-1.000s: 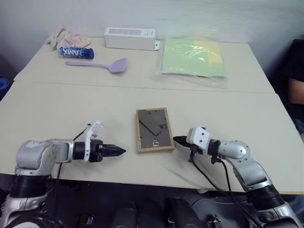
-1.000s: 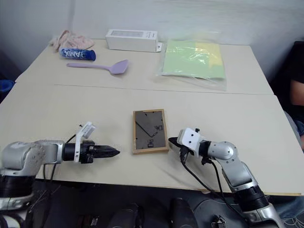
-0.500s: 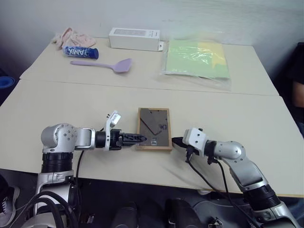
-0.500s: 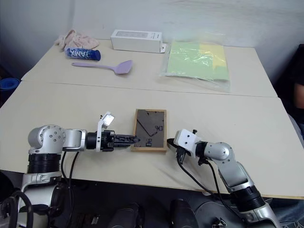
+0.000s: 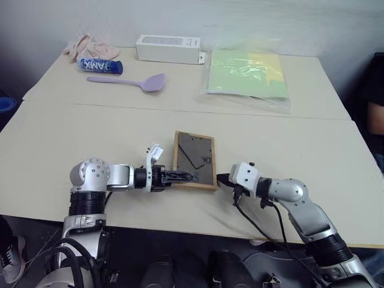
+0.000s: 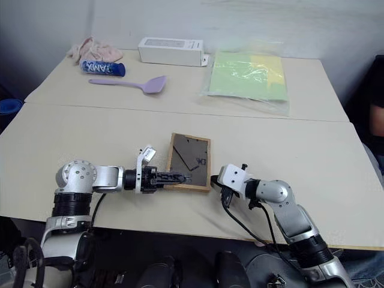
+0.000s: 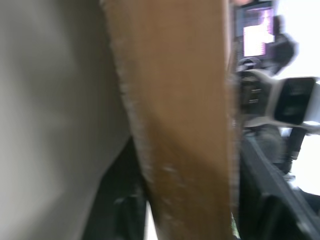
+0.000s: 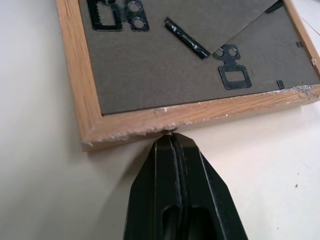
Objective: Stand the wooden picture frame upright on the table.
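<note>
Down at the lower middle of the head views, the left gripper [image 6: 180,177] is closing its jaws on the left edge of the wooden picture frame [image 6: 191,160]; in the left wrist view the wood border [image 7: 175,115] runs between the two black fingers [image 7: 262,200]. That edge is lifted, so the frame sits tilted, dark back panel up, its right edge down on the counter [image 6: 90,129]. The right gripper [image 6: 214,179] has its jaws pressed together, the tip touching the frame's right border near the lower corner, as the right wrist view shows [image 8: 172,142].

Outward, the counter is beige, two slabs meeting at a seam across the middle of the picture. On the far slab lie one white oblong box [image 6: 173,51] at upper centre, one lilac spatula [image 6: 129,83] below and left of it, one blue tube [image 6: 102,68] and one pink cloth [image 6: 93,48] at upper left, and one clear bag of green and yellow sheets [image 6: 249,73] at upper right. A pale wall backs the counter. A person's arm [image 6: 377,120] shows at the right edge.
</note>
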Robot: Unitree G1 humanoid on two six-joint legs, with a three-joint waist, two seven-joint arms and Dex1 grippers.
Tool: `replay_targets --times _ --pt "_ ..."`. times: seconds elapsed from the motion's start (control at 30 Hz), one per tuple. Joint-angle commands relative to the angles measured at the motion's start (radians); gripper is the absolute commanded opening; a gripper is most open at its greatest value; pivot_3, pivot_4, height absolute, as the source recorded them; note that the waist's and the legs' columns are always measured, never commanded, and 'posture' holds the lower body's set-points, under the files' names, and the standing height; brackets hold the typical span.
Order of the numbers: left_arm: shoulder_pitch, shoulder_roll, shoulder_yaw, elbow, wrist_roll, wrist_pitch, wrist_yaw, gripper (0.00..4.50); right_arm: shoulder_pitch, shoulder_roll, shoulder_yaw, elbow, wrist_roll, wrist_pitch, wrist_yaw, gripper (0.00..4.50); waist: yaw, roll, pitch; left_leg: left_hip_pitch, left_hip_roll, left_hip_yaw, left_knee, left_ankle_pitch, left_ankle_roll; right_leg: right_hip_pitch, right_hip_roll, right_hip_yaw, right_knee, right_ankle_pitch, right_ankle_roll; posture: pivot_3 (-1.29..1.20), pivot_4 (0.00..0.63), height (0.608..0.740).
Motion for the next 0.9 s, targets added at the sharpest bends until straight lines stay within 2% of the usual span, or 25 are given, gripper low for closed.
replay_targets --times 0.03,0.1,0.17,0.23,0.33,0.43,0.7,0.9 --pt "0.063 -0.016 0.05 -0.064 -0.015 0.003 0.004 1.29 0.013 0.016 -0.072 -0.128 0.198 0.035 0.081 0.57 -0.004 0.0 0.0 0.0 0.0 0.0 0.0 0.0 0.0 0.0 0.0 0.0 0.0 0.0 0.0 0.0 0.15 0.74" --pt "0.133 -0.013 0.081 -0.142 -0.003 -0.128 -0.045 1.29 0.0 -0.016 -0.112 -0.139 0.262 0.023 0.152 1.2 -0.011 0.0 0.0 0.0 0.001 0.0 0.0 0.0 -0.001 0.0 0.001 0.0 -0.001 0.0 0.0 0.0 0.15 0.74" --pt "0.216 0.043 0.022 -0.258 0.079 -0.375 -0.212 1.29 -0.043 -0.023 -0.167 -0.135 0.359 0.105 0.169 1.89 -0.018 0.0 0.0 0.001 0.001 0.001 0.0 0.0 -0.001 0.0 0.001 0.001 -0.003 0.0 0.0 0.0 0.15 0.74" --pt "0.264 0.108 -0.044 -0.317 0.149 -0.511 -0.321 1.29 -0.087 -0.023 -0.188 -0.128 0.412 0.167 0.163 2.49 -0.026 -0.001 0.001 0.001 0.001 0.001 0.0 0.0 -0.002 0.0 0.001 0.001 -0.003 0.0 0.0 0.0 0.15 0.74" --pt "0.299 0.17 -0.102 -0.338 0.207 -0.632 -0.423 1.29 -0.14 -0.015 -0.169 -0.137 0.484 0.302 0.159 3.45 -0.024 -0.001 0.0 0.002 0.002 0.001 -0.002 0.0 -0.003 0.0 0.001 0.001 -0.003 -0.001 -0.002 0.0 0.15 0.74" --pt "0.304 0.188 -0.144 -0.345 0.236 -0.678 -0.458 1.29 -0.205 0.011 -0.114 -0.13 0.49 0.396 0.135 4.48 -0.022 -0.001 0.0 0.001 0.002 0.0 -0.005 0.0 -0.002 -0.001 0.0 0.001 -0.004 -0.001 -0.002 0.0 0.15 0.74" --pt "0.317 0.19 -0.201 -0.369 0.259 -0.701 -0.475 1.29 -0.307 0.148 -0.014 -0.057 0.436 0.406 0.086 4.48 -0.025 -0.001 0.0 -0.002 0.001 0.0 -0.005 -0.001 0.0 -0.003 -0.001 0.0 -0.004 -0.001 -0.002 0.0 0.15 0.74" --pt "0.313 0.19 -0.191 -0.365 0.249 -0.689 -0.465 1.29 -0.295 0.164 0.016 -0.076 0.432 0.395 0.117 4.48 -0.025 -0.001 0.0 -0.002 0.001 0.0 -0.005 -0.001 0.001 -0.003 -0.001 0.0 -0.003 -0.001 -0.002 0.0 0.15 0.74"
